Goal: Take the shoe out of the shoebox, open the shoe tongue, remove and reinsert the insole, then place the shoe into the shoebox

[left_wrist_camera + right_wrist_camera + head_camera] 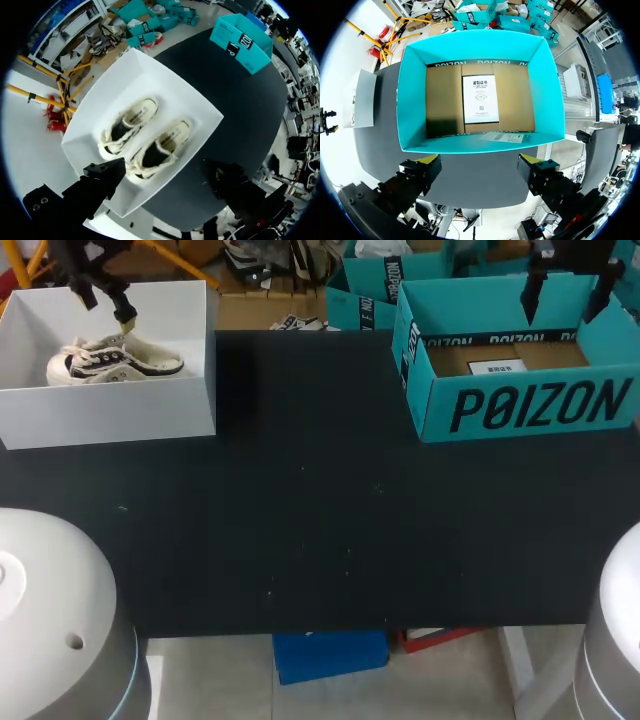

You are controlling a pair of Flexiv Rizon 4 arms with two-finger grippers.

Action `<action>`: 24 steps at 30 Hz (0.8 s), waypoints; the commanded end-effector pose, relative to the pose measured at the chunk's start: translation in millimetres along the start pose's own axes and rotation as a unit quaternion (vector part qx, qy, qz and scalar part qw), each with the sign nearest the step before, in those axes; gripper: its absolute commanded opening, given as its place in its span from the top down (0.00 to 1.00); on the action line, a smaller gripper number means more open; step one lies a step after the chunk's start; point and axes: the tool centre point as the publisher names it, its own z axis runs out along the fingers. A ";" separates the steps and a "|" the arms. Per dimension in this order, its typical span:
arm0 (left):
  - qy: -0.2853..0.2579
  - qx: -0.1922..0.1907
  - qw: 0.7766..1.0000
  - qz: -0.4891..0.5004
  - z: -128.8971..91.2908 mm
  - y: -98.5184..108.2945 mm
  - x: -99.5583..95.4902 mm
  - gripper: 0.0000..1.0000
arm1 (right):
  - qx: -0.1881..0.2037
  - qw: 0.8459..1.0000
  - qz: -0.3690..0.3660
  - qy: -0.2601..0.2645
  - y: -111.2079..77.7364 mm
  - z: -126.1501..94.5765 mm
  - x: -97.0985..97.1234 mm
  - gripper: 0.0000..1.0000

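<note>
Black table [320,520] runs from near edge to far, both boxes sit on its far half, well apart. Far left: white shoebox [110,420], lid off, a pair of cream shoes [115,360] with dark panels lying side by side on its floor, toes toward the left, laces loose. Left gripper [108,308] hangs over the far part of that box, above the shoes and not touching them; in the left wrist view its fingers [107,175] are spread wide with the shoes ahead between them, nothing pinched. Far right: teal box [520,405], open top, brown floor with a white printed sheet [480,100] flat in the middle and a loose slip [502,136] against one wall, no shoe in it. Right gripper [565,305] hangs above the teal box, fingers spread, holding nothing, box interior straight ahead of it in the right wrist view
</note>
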 end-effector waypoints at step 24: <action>-0.007 -0.011 0.913 0.409 -0.4 8.6 -5.0 0.00 | 0.000 1.000 0.000 0.000 -0.1 -0.4 -0.2 0.00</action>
